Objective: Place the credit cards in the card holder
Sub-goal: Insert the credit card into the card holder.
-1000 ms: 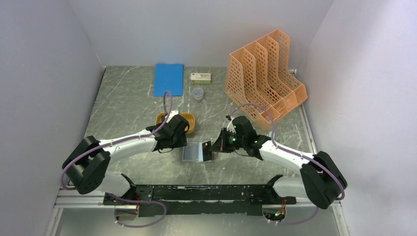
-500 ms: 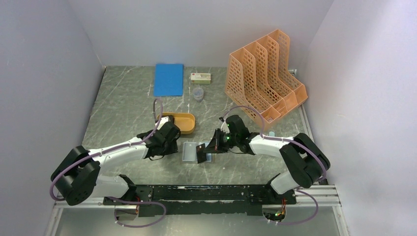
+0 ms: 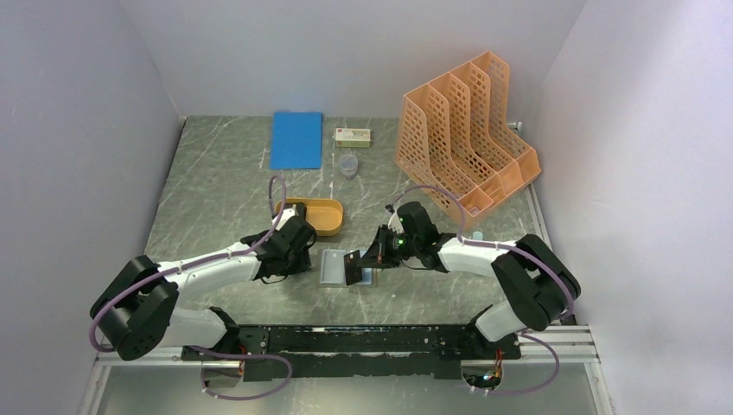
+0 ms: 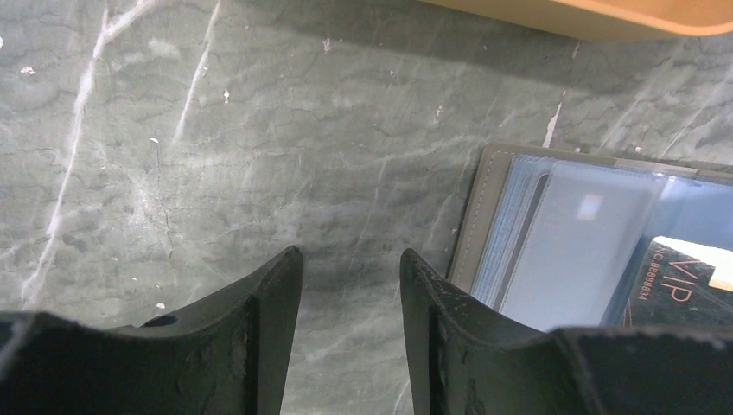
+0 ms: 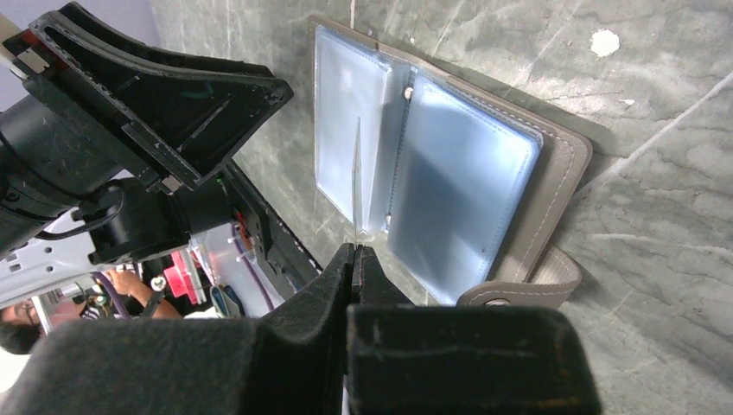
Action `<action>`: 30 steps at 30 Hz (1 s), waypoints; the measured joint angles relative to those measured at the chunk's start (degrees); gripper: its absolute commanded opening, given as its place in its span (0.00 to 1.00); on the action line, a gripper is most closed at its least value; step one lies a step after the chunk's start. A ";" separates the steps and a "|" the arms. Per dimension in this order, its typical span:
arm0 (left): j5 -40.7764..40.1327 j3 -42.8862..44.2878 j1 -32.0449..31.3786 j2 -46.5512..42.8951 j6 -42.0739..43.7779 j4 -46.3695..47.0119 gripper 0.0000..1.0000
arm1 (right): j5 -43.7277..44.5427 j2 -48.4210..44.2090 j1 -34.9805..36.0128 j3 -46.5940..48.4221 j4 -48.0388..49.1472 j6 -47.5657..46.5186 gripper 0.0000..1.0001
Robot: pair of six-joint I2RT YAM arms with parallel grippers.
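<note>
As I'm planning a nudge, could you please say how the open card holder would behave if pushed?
The card holder lies open and flat, so it would probably slide rather than tip. Its clear sleeves look thin, likely floppy.

Card holder [image 3: 331, 266] hemmed: left pincer [image 4: 350, 259] just left, right pincer [image 5: 354, 252] with card [image 3: 353, 270] over right half, orange tray [image 3: 324, 229] behind.

Grey-green marble table [image 4: 216, 156], white veins running all over it. Right beside the black left gripper [image 4: 350, 259]: the card holder [image 4: 481, 216], grey-brown cover, pale blue translucent sleeves. Black credit card [image 4: 683, 290], pale gold lettering. Beyond the gripper, an orange tray [image 4: 605, 13].
</note>
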 measured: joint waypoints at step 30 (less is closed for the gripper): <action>2.54 -1.88 0.22 0.09 -0.42 5.97 0.30 | -0.22 2.25 -0.09 -1.31 2.51 1.55 0.00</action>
